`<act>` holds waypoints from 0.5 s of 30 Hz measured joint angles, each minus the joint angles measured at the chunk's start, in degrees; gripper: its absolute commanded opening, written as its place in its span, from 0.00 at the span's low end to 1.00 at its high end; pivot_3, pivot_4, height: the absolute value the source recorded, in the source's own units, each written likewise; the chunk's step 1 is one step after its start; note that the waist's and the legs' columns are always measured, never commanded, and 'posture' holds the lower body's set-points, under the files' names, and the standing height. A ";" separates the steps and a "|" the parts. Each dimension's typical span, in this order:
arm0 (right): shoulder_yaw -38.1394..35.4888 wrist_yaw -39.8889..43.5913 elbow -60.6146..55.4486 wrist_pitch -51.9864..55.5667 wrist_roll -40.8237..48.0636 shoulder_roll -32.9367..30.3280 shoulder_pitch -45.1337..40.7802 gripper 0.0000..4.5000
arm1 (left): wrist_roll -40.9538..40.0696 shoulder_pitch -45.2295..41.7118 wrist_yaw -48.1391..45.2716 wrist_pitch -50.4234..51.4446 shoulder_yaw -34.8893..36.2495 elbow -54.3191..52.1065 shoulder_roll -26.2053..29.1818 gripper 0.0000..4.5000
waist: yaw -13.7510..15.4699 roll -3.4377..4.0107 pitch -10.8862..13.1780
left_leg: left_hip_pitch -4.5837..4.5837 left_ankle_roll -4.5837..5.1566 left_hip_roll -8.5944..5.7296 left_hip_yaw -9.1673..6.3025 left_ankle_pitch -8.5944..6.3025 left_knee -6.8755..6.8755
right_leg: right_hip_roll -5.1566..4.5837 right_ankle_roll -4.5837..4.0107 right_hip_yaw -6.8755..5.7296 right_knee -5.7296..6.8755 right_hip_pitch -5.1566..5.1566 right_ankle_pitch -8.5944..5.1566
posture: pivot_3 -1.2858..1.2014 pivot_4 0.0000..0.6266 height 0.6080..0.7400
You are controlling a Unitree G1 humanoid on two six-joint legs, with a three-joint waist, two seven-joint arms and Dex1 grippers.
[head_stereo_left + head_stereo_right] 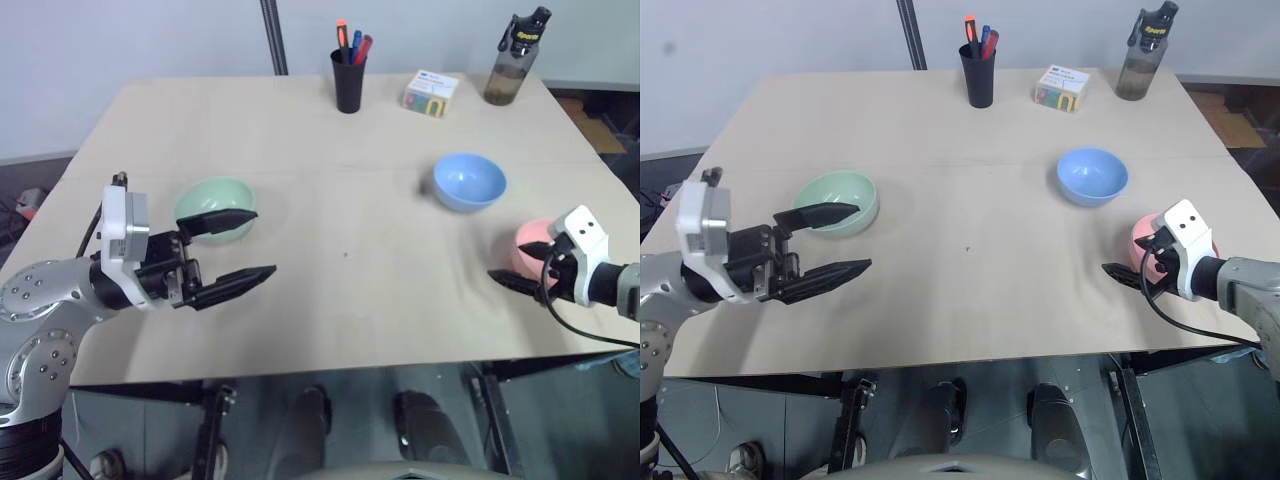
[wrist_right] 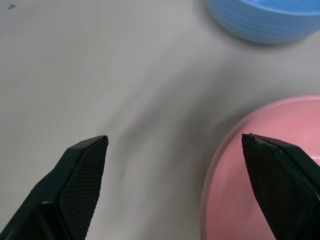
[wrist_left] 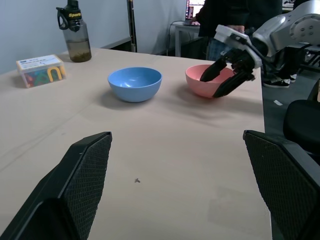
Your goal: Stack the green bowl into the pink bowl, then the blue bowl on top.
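left eye view | left gripper [image 1: 245,246] spread by green bowl [image 1: 215,208] | right gripper [image 1: 524,264] spread astride pink bowl [image 1: 530,245] rim | blue bowl [image 1: 469,180] apart

**Camera setup**

Head stereo pair: high, facing forward and down over the whole table [image 1: 330,130], both eyes sharing one scene. Left wrist cam: low, level across the tabletop toward the blue bowl [image 3: 135,83] and pink bowl [image 3: 202,82]. Right wrist cam: close above, steeply down on the same two bowls.
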 measured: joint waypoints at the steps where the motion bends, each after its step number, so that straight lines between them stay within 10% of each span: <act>1: 1.04 -0.62 0.72 0.00 -0.46 0.21 -0.49 0.64 | -0.01 0.01 0.02 0.06 0.00 -0.11 0.00 1.00 | 0.01 0.00 0.00 | -0.01 0.00 0.00 0.00 0.00 0.00 | 0.00 0.00 0.00 0.00 0.00 0.00 | 0.52 0.24 1.00; 7: 3.00 -1.79 1.53 -0.10 -1.87 0.35 -2.18 0.06 | -0.22 0.14 -0.03 0.13 0.01 -0.24 -0.01 1.00 | -0.01 0.00 0.00 | -0.02 0.01 0.00 0.00 -0.01 0.00 | 0.00 0.00 0.00 -0.01 -0.02 0.00 | 0.52 0.24 1.00; 15: 5.45 -2.27 0.00 -2.30 -5.21 -0.04 -3.22 0.02 | -0.96 1.27 0.08 0.12 0.02 -0.47 -0.09 1.00 | -0.05 -0.18 -0.10 | -0.03 0.01 0.02 -0.02 -0.01 0.00 | 0.01 0.00 -0.02 -0.03 -0.02 0.00 | 0.52 0.24 1.00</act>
